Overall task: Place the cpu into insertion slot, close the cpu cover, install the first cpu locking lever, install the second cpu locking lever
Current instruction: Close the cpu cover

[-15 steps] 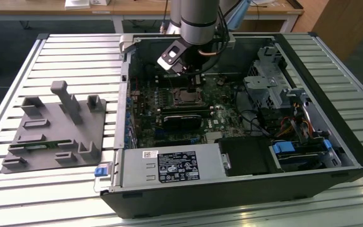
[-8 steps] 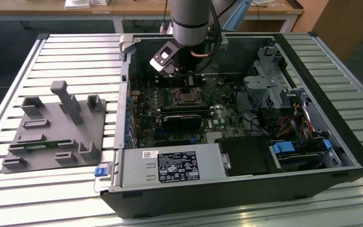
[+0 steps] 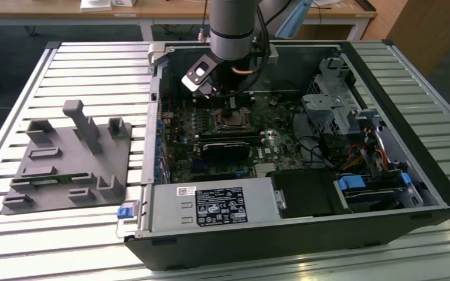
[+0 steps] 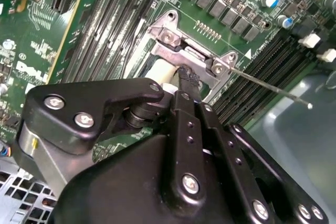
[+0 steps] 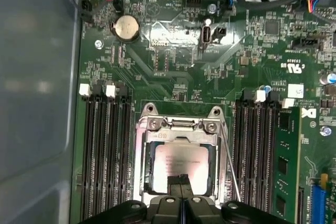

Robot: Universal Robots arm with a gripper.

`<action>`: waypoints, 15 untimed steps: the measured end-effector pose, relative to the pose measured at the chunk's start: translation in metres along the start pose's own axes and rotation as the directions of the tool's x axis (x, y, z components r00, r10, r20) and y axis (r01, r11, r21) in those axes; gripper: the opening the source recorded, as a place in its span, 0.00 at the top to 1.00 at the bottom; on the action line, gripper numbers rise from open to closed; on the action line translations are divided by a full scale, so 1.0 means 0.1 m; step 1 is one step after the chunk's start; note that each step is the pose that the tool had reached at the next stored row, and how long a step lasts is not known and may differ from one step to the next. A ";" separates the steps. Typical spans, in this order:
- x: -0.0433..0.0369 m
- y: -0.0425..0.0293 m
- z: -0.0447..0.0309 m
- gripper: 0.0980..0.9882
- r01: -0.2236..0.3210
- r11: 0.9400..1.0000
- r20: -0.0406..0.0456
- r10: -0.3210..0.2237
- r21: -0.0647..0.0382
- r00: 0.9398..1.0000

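The cpu (image 5: pixel 181 160) lies flat in the insertion slot (image 5: pixel 139 150), its grey top showing through the window of the cpu cover (image 5: pixel 214 161). The cover looks folded down around it, so the first two steps seem done. In the wrist views two thin wire locking levers stand free and slanting, one off each end of the socket, so neither lever is yet latched.

The end effector (image 5: pixel 180 181) is clenched and empty, its tips together at the cover's edge opposite the hinge, touching it or just above. The socket sits mid-board, towards the far side of the open computer case (image 3: pixel 436 193) on the slatted worktop (image 3: pixel 92 70). A grey fixture (image 3: pixel 61 164) lies to the exterior view's left.
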State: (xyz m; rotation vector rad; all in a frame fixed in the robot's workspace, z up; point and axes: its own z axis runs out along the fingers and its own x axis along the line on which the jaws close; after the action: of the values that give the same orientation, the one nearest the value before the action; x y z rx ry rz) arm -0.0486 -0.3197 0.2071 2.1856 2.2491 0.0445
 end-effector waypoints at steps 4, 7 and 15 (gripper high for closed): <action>0.000 -0.032 0.038 0.99 0.000 1.000 0.000 0.000 0.000 1.000; 0.000 -0.044 0.065 0.99 0.000 1.000 0.000 0.000 0.000 1.000; 0.003 -0.043 0.056 0.99 0.000 1.000 -0.002 0.000 0.001 1.000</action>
State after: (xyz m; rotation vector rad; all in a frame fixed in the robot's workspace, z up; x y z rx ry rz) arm -0.0528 -0.3195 0.2014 2.1868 2.2503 0.0453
